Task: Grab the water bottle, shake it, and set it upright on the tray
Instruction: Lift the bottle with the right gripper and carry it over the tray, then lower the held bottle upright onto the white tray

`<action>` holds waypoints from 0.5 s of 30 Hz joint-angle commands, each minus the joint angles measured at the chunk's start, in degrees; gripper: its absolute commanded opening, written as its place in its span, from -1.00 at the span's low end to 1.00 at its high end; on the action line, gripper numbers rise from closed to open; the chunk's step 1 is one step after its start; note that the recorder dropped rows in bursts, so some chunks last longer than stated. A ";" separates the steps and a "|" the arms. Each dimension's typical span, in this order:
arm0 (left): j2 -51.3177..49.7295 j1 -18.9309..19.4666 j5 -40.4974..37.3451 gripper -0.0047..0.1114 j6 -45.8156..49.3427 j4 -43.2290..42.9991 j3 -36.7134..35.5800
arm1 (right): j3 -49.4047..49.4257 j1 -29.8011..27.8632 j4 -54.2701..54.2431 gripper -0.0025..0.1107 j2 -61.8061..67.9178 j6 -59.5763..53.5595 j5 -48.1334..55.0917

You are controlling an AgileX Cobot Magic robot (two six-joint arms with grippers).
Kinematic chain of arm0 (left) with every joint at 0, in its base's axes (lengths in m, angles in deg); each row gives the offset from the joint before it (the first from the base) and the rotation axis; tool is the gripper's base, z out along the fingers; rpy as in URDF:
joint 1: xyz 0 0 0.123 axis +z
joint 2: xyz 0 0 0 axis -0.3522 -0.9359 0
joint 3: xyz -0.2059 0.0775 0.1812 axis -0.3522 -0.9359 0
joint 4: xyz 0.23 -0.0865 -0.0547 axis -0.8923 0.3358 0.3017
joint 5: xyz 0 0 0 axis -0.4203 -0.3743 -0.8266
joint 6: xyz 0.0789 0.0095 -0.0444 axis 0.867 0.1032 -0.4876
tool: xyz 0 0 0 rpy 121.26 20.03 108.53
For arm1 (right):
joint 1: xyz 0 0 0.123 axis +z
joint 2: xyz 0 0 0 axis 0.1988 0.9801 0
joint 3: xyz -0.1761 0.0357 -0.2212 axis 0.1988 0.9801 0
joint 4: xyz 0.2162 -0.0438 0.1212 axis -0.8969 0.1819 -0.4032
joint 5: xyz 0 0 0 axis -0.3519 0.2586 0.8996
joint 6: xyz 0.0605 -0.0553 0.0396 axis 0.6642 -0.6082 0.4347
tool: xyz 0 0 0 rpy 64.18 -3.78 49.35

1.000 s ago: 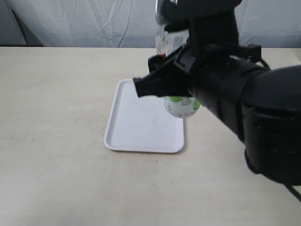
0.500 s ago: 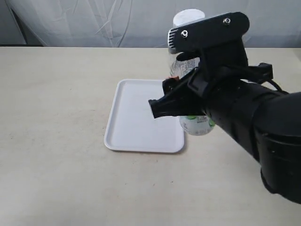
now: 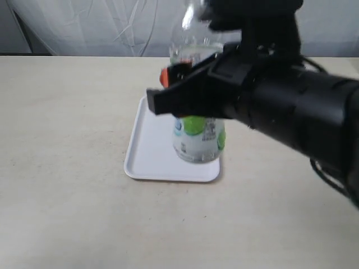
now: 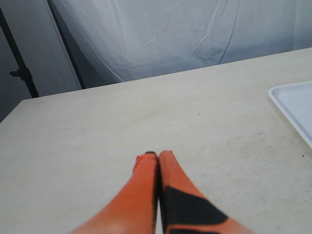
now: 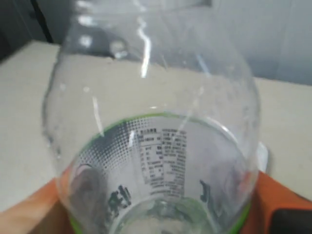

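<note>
The clear water bottle point(image 3: 197, 140) with its white, green and blue label hangs in the air in front of the white tray point(image 3: 154, 151), blurred by motion. My right gripper point(image 3: 190, 89) is shut on its middle, and the black arm hides much of the bottle and the tray's right side. In the right wrist view the bottle point(image 5: 156, 146) fills the picture between the orange fingers point(image 5: 273, 204). The cap is hidden. My left gripper point(image 4: 158, 156) is shut with nothing in it, well above bare table, with a corner of the tray point(image 4: 297, 107) off to one side.
The beige table point(image 3: 67, 168) spreads wide to the left of and in front of the tray. A white cloth backdrop point(image 3: 101, 25) hangs behind the far edge. A dark stand point(image 4: 19, 63) shows beyond the table in the left wrist view.
The bottle swung right and down, then back left and up in my right gripper, now hanging over the tray's right part. The right arm shifted with it.
</note>
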 commanded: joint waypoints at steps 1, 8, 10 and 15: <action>0.26 -0.02 0.54 -0.91 -0.05 0.01 -0.21 | -1.84 -0.24 2.19 -0.97 -2.12 -4.68 -11.32; 0.26 -0.02 0.54 -0.91 -0.05 0.01 -0.21 | -0.87 1.76 2.19 -0.97 -1.78 -12.46 -1.56; 0.26 -0.02 0.54 -0.91 -0.05 0.01 -0.21 | -2.10 1.61 2.19 -0.97 -0.79 -11.75 -15.14; 0.26 -0.02 0.54 -0.91 -0.05 0.01 -0.21 | -2.40 -0.24 2.19 -0.97 0.14 -12.67 -4.18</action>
